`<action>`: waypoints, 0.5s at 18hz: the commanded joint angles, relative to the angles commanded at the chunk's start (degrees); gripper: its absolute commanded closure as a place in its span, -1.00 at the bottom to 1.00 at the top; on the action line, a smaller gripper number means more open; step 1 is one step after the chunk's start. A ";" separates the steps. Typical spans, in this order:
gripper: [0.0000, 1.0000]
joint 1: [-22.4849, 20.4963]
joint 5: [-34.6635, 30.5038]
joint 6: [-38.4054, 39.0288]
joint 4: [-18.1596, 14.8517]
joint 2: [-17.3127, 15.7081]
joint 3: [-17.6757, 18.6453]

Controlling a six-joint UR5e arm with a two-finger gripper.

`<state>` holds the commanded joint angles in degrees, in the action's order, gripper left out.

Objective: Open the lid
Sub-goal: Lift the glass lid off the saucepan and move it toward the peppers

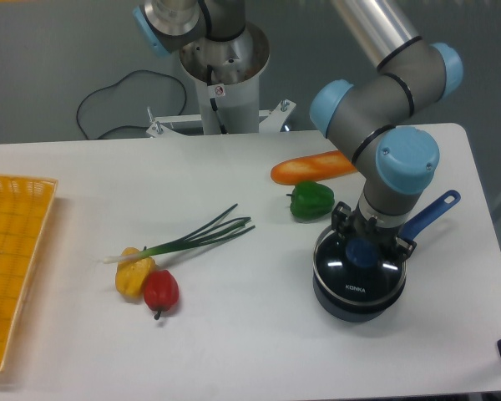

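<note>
From the fixed camera, the glass lid [358, 276] sits on the dark blue saucepan [351, 302] at the table's [259, 334] right side; the gripper [363, 248] stands straight above it with its fingers on either side of the blue knob [361, 253], though whether they pinch it I cannot tell; the pan's handle [430, 213] points back right, partly behind the arm; a green pepper [311, 200] and a bread loaf [313, 167] lie just behind the pan; spring onions [192, 236], a yellow pepper [134, 274] and a red pepper [160, 290] lie well left; a yellow basket [12, 259] is at the left edge.
</note>
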<state>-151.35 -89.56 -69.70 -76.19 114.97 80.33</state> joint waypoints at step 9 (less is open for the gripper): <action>-0.04 4.04 0.26 0.00 -3.87 -2.81 0.00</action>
<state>-147.31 -89.30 -69.70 -80.07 112.15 80.33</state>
